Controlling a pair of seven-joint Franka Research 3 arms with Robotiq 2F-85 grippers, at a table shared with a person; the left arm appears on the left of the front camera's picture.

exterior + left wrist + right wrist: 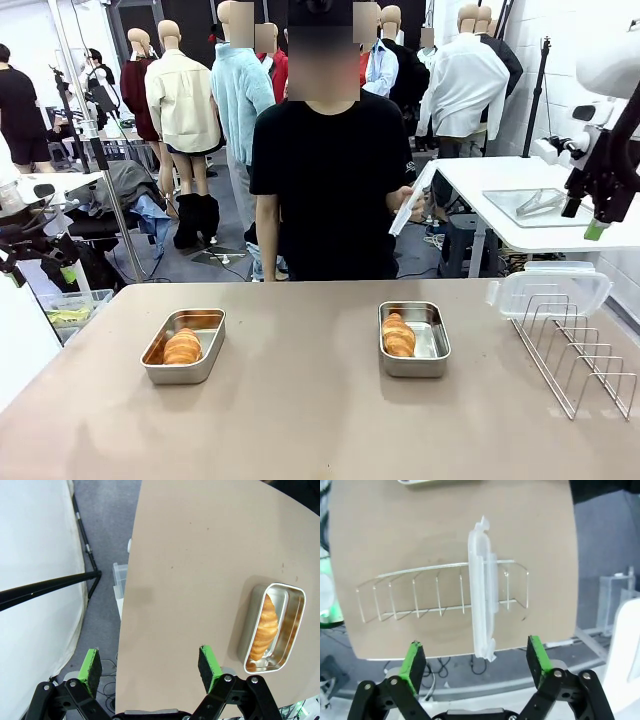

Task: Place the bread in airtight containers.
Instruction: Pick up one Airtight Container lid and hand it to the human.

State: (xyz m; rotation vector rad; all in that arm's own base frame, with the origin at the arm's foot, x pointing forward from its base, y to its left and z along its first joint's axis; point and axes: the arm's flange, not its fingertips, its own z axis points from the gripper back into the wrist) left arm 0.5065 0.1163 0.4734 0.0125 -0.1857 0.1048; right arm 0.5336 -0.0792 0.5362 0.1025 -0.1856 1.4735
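Front view: left tin and right tin, lidless, well apart on the counter, holding left roll and right roll. Left wrist view: left tool spread wide, empty, over the counter edge. Right wrist view: right tool spread wide, empty, above clear lid standing in wire rack.

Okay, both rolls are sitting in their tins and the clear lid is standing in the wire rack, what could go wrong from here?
1. The clear lid stands on edge in the wire rack; the open right end effector above it might drag the rack along.
2. The left tin and right tin sit loose on the smooth table, so pressing a lid on could slide them.
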